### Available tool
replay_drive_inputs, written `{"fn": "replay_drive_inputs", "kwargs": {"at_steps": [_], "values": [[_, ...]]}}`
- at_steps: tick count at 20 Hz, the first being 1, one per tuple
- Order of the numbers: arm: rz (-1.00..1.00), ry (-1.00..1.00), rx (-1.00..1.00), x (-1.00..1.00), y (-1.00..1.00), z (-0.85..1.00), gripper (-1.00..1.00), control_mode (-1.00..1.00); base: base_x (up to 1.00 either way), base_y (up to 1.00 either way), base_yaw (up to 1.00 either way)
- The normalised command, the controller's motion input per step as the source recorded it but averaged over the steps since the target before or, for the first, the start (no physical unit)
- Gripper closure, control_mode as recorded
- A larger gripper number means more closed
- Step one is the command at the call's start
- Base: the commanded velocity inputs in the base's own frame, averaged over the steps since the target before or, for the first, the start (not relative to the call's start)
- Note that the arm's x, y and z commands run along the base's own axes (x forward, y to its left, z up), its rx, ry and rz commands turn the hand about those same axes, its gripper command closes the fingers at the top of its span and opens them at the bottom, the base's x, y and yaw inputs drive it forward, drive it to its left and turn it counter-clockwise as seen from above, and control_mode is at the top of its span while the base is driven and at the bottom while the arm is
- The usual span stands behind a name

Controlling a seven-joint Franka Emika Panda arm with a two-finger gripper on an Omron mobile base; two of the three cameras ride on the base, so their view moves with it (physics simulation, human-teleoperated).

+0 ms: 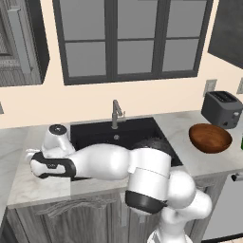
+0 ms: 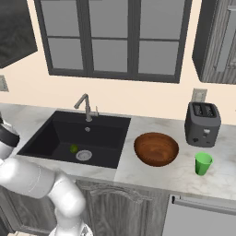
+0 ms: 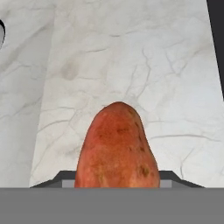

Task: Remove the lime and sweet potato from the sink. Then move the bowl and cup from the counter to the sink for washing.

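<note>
Three views, itemised in turn.

Left base view: white arm bent low to the left, its hand above the counter (image 1: pixel 33 182) just left of the sink (image 1: pixel 137 128); the claw itself is hidden under the wrist. Sink: matte black basin, grey faucet (image 1: pixel 115 114) at its back rim, much of the basin floor covered by the arm. Bowl (image 1: pixel 210 137): brown, wooden, upright on the counter right of the sink. Toaster (image 1: pixel 222 109): dark grey, behind the bowl against the wall. A sliver of green at the right edge, too cut off to identify.

Right base view: lime (image 2: pixel 73 148), yellow-green, on the sink floor just left of the silver drain (image 2: pixel 84 155). Bowl (image 2: pixel 156 148) on the counter (image 2: pixel 184 177) just right of the sink (image 2: pixel 55 138). Cup (image 2: pixel 203 163): bright green, upright, right of the bowl and in front of the toaster (image 2: pixel 203 123), apart from both. Arm exits at the left edge.

Hand view: sweet potato (image 3: pixel 117 146), orange-red, tapered end pointing away from the camera, sitting between the two dark finger tips of the gripper (image 3: pixel 117 181), whose ends just show on either side of it. Jaws held partly apart and closed against the tuber's flanks. Behind it, pale marbled counter (image 3: pixel 131 65); whether the tuber touches that surface cannot be told. A dark strip runs along the right edge.
</note>
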Motion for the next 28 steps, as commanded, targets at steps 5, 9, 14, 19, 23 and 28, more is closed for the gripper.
{"fn": "replay_drive_inputs", "kwargs": {"at_steps": [5, 9, 14, 19, 23, 28], "values": [[0.0, 0.02, -0.05, 0.11, 0.15, -0.2, 1.0, -1.0, 0.0, 0.0, 0.0], [0.0, 0.1, -0.02, 0.15, 0.13, -0.19, 1.0, -1.0, 0.0, 0.0, 0.0], [0.0, 0.12, -0.02, 0.15, 0.12, -0.21, 1.0, -1.0, 0.0, 0.0, 0.0], [0.0, 0.1, -0.03, 0.13, 0.11, -0.22, 1.0, -1.0, 0.0, 0.0, 0.0], [0.0, 0.09, -0.04, 0.13, 0.14, -0.23, 1.0, -1.0, 0.0, 0.0, 0.0], [0.0, 0.08, -0.05, 0.12, 0.14, -0.24, 1.0, -1.0, 0.0, 0.0, 0.0]]}}
